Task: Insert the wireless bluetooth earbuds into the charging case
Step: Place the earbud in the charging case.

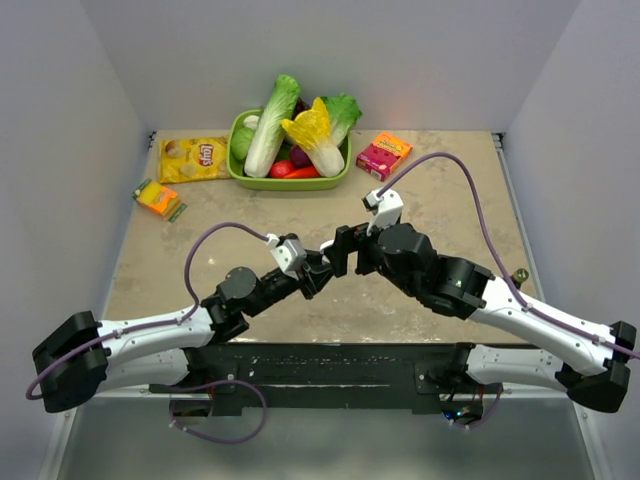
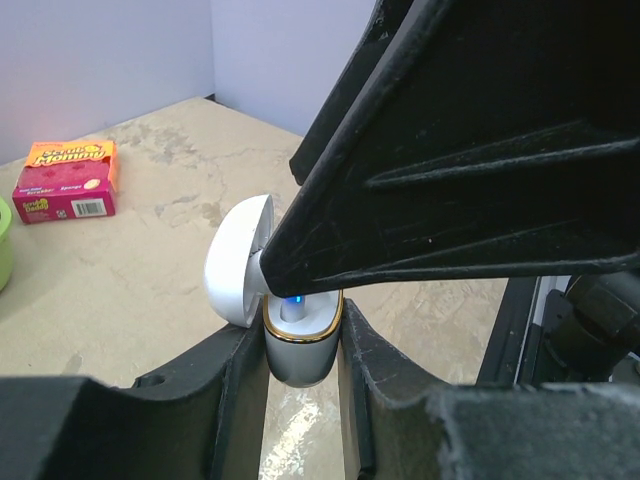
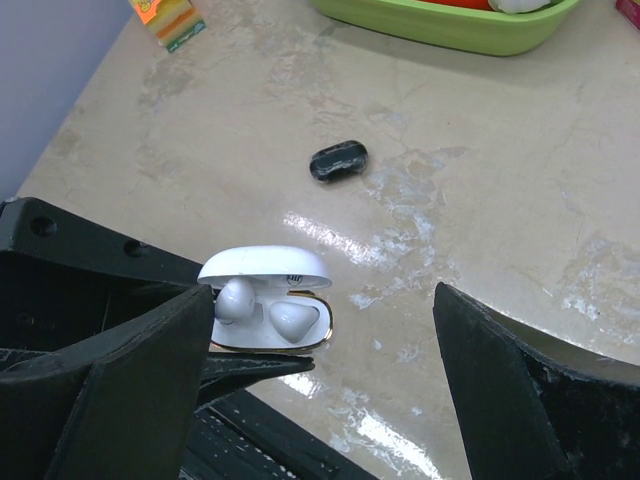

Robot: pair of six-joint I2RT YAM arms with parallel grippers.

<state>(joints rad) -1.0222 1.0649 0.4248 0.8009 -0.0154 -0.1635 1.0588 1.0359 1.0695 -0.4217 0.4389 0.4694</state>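
Observation:
My left gripper point(image 2: 300, 330) is shut on the base of the white charging case point(image 2: 298, 362), holding it upright above the table with its lid point(image 2: 238, 262) swung open. In the right wrist view the open charging case point(image 3: 268, 268) holds two white earbuds. One earbud point(image 3: 293, 321) lies in its well. The other earbud point(image 3: 235, 299) stands higher at the left side. My right gripper point(image 3: 330, 385) is open just above the case. Its left finger point(image 3: 140, 385) is right beside the raised earbud, and its other finger point(image 3: 530, 400) stands well clear. From above, both grippers point(image 1: 322, 270) point(image 1: 346, 248) meet mid-table and partly hide the case.
A small dark oval object point(image 3: 338, 161) lies on the table beyond the case. A green bowl point(image 1: 238, 165) of vegetables sits at the back, with a yellow chip bag point(image 1: 192, 158) and a small orange box point(image 1: 158, 197) to its left and a pink box point(image 1: 384, 155) to its right.

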